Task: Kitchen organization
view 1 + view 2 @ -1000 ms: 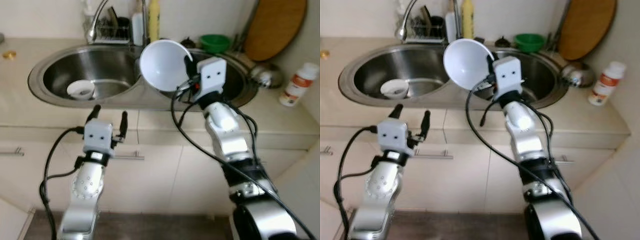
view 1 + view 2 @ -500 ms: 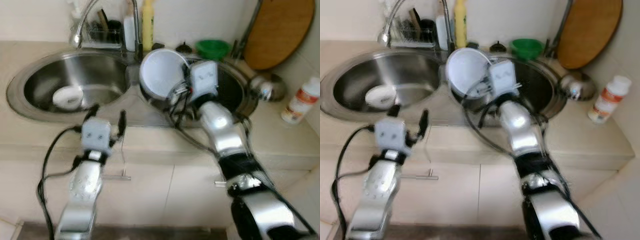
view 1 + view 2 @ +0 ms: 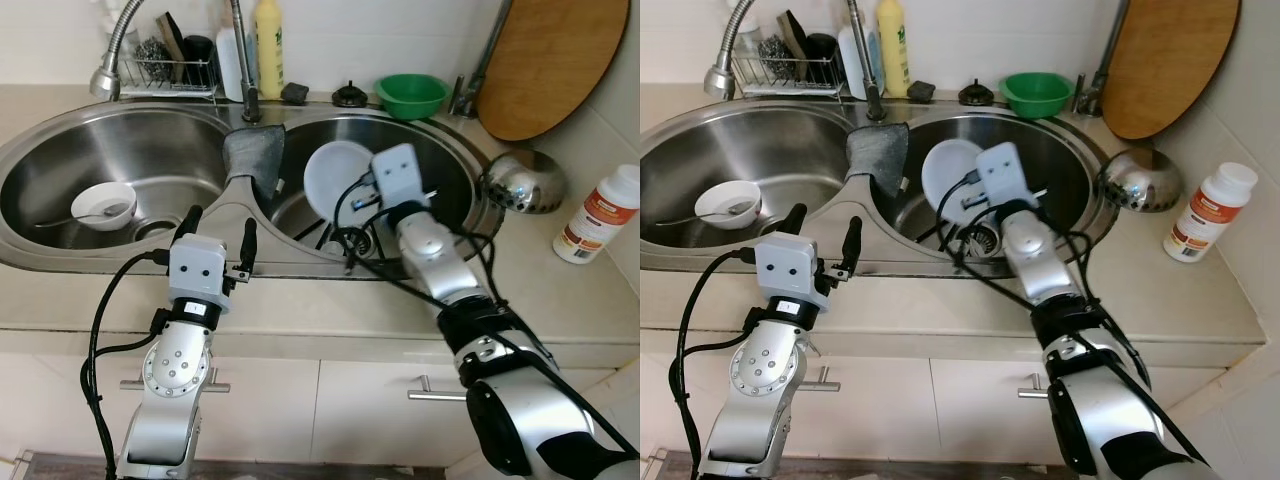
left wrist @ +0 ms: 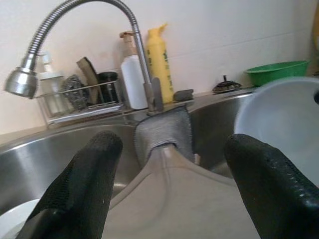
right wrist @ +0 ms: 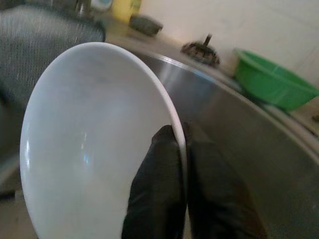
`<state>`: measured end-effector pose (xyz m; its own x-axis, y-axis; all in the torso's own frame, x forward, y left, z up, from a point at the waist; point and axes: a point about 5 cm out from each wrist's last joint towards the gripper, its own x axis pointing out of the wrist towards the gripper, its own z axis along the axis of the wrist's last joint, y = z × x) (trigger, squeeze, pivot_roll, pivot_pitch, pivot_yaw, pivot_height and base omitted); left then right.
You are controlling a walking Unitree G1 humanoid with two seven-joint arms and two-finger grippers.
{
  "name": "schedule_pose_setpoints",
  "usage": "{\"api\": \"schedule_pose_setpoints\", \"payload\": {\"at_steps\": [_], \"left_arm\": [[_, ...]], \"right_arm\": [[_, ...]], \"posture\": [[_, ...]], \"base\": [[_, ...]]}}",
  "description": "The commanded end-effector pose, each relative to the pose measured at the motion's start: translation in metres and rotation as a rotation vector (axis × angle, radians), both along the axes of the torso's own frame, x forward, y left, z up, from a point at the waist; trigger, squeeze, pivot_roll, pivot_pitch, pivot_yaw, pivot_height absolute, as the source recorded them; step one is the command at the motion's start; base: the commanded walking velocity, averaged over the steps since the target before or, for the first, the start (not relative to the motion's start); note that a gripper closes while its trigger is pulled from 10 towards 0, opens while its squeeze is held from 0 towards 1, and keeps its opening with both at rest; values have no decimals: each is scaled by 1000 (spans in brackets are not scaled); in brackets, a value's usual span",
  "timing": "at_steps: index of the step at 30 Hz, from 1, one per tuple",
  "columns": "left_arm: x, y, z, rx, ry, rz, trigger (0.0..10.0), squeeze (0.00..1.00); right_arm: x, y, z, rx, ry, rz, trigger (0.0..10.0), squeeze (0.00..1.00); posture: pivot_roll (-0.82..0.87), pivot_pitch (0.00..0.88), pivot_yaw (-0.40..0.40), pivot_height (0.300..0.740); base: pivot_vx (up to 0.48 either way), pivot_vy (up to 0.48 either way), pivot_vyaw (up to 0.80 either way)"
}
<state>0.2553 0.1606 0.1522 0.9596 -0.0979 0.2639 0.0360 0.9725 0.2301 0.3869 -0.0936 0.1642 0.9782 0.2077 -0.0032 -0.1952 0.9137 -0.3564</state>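
Lowered since a second ago, the white bowl [image 3: 335, 180] now sits down inside the right-hand sink basin [image 3: 452, 172] instead of being held up above the divide. The right hand [image 5: 180, 149] is pinched tight on its rim, one black finger [image 5: 158, 189] inside and the other outside, with the bowl tipped on edge so its hollow faces the grey cloth [image 3: 254, 157] draped over the ridge between the basins. Just beyond the right hand, on the worktop [image 3: 560, 300] at the back, stands a green bowl [image 3: 411, 93], and further to its right a steel bowl [image 3: 525, 181] and a white bottle with an orange label [image 3: 597, 215]; the writing on it is too small to read. A yellow bottle [image 3: 267, 46] behind the tap [image 4: 84, 15] carries print I can't make out either. The left hand [image 3: 217, 232] hovers at the front edge of the sink, fingers [image 4: 79, 191] spread wide with nothing between them. Ahead of it, in the left basin [image 3: 150, 150], lies a small white bowl [image 3: 104, 203] with a spoon in it.
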Motion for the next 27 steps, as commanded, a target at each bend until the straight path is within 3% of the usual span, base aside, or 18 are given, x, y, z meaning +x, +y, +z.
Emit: {"api": "schedule_pose_setpoints", "payload": {"at_steps": [1, 2, 17, 27], "left_arm": [[-1, -1, -1, 8, 3, -5, 10000, 0], [-1, -1, -1, 8, 4, -5, 10000, 0], [-1, -1, -3, 18, 16, -12, 10000, 0], [0, -1, -4, 24, 26, -13, 10000, 0]], "right_arm": [[1, -3, -3, -28, 26, -11, 10000, 663], [0, -3, -7, -34, 47, 0, 10000, 1000], [-5, 3, -20, -40, 112, 53, 10000, 1000], [-16, 15, -36, -73, 211, 215, 10000, 1000]], "posture": [[44, 0, -27, 740], [43, 0, -27, 740], [44, 0, -23, 740], [40, 0, -22, 740]], "base": [[0, 0, 0], [0, 0, 0], [0, 0, 0], [0, 0, 0]]}}
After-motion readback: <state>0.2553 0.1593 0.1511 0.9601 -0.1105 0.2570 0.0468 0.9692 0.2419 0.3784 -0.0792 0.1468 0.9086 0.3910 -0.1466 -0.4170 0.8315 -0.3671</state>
